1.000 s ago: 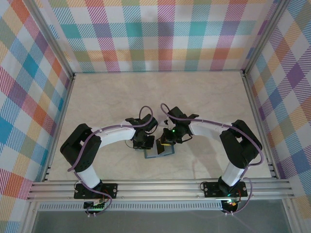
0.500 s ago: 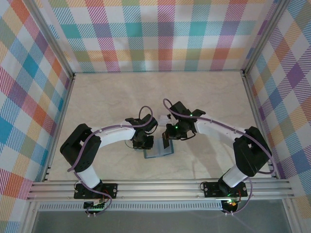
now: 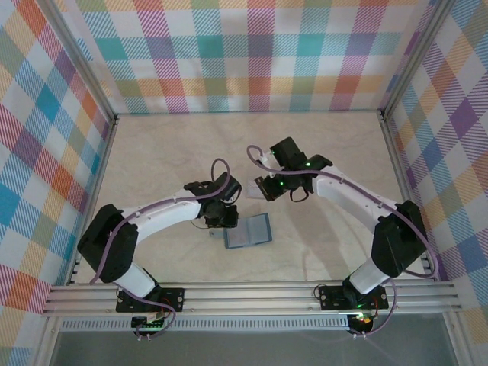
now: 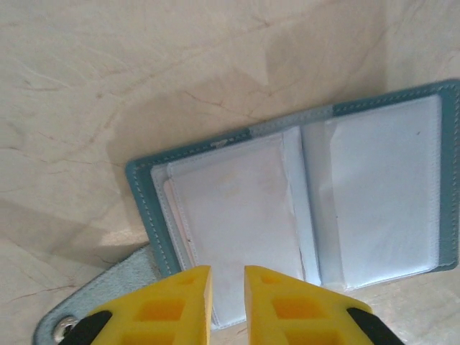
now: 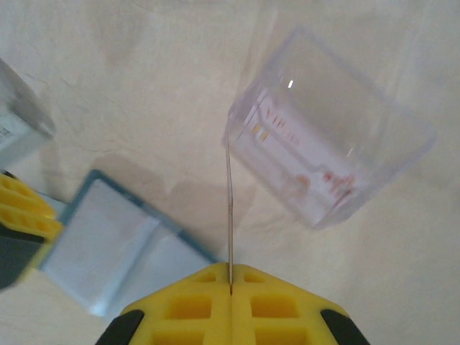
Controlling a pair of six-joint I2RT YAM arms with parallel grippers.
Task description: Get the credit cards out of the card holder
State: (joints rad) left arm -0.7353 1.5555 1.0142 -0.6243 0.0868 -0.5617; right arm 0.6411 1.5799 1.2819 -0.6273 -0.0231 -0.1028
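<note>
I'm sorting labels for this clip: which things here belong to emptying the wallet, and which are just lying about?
Part of the job: wallet, open flat; card pinched in the right pincer; left pincer above the wallet.
Lying about: clear box, something printed inside.

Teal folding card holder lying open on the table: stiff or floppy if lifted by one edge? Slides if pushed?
Likely floppy: the teal folding card holder lies flat with a stitched centre fold, so the free half should droop. It looks thin and light, so a push would probably slide it on the smooth pale table rather than tip it.
</note>
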